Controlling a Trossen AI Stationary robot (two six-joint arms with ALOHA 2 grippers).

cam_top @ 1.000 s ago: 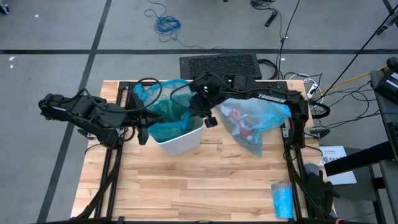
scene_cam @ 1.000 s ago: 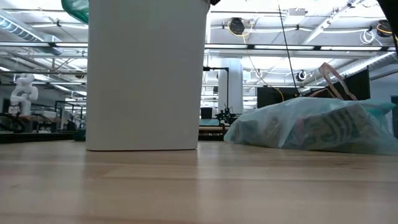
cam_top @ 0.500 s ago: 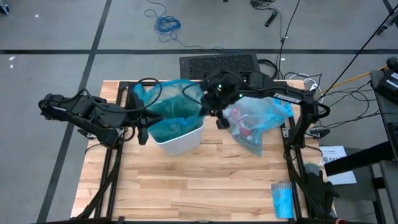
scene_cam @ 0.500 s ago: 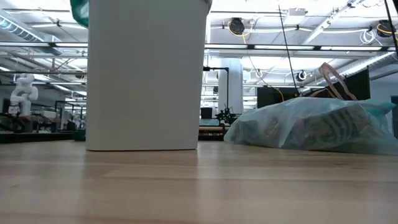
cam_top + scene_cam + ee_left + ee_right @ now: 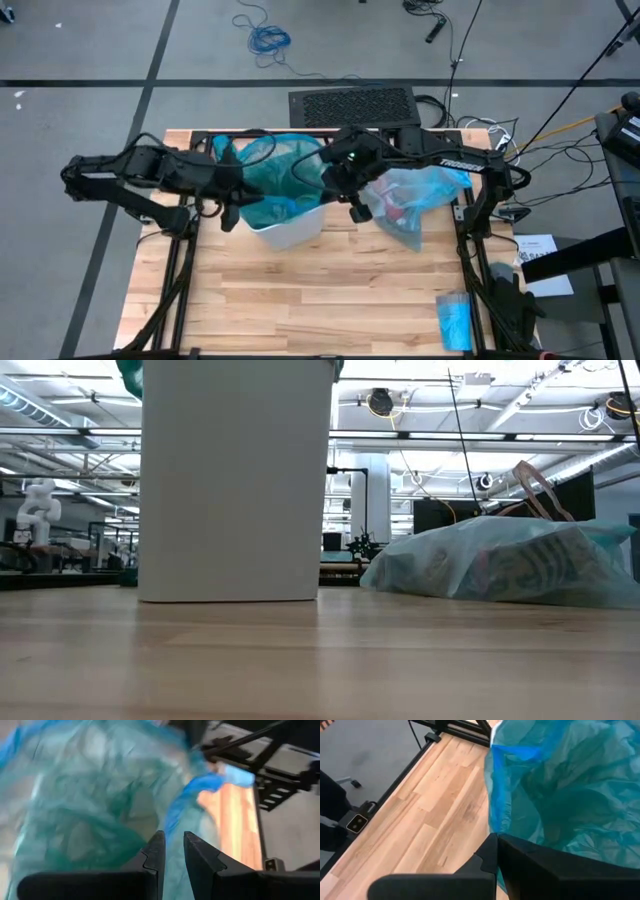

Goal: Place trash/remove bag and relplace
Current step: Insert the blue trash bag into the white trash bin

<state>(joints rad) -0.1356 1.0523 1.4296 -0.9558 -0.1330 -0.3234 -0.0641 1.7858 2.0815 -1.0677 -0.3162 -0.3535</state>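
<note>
Your right gripper (image 5: 357, 205) just clamped its jaws on the teal liner (image 5: 275, 185) at the white bin (image 5: 290, 228) rim, frame centre. Left gripper (image 5: 228, 205) jaws pinch the opposite edge, nearly closed. Full bag (image 5: 415, 195) sits on the tabletop (image 5: 320, 300), centre-right; the replacement is being seated.

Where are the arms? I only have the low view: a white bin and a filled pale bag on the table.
Observer: Both are above the white bin; the left gripper is at its left side, the right gripper at its right.
Operator: Is there a liner in the bin?
Observer: Yes, a teal-green bag sits in it, spread over the rim.
Operator: Are the right jaws holding it?
Observer: The jaws are shut on its edge.
Operator: Anything else on the table?
Observer: A small folded blue packet at the near right corner.
</note>
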